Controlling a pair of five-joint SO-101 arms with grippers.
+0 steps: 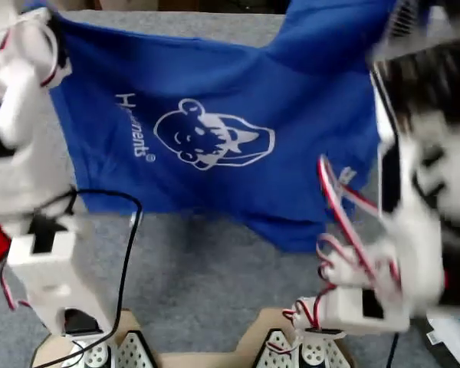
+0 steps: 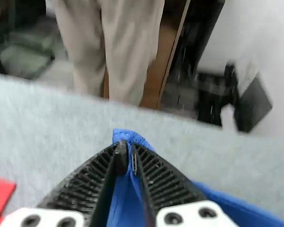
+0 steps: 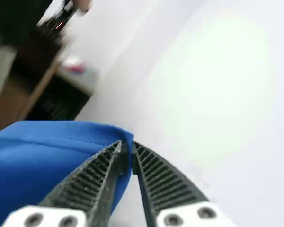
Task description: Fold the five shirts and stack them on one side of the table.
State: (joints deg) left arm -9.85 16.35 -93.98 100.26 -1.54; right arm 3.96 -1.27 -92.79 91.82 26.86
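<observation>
Left pincer (image 2: 128,158) and right pincer (image 3: 128,150) hold a blue shirt (image 1: 291,115) stretched over the grey counter (image 1: 207,268).
Both clamp tight on its edge, one at each side, lifting that edge.

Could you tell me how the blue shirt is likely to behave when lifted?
Probably floppy: the blue shirt sags between the left pincer and right pincer. Likely light, as small pinches of its edge seem to hold it. Its hem may drag on the table.

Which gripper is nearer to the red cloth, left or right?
Left. The left gripper, shut on a corner of the blue shirt, has the red cloth close by. The right gripper pinches the shirt's other end, far across from it.
</observation>
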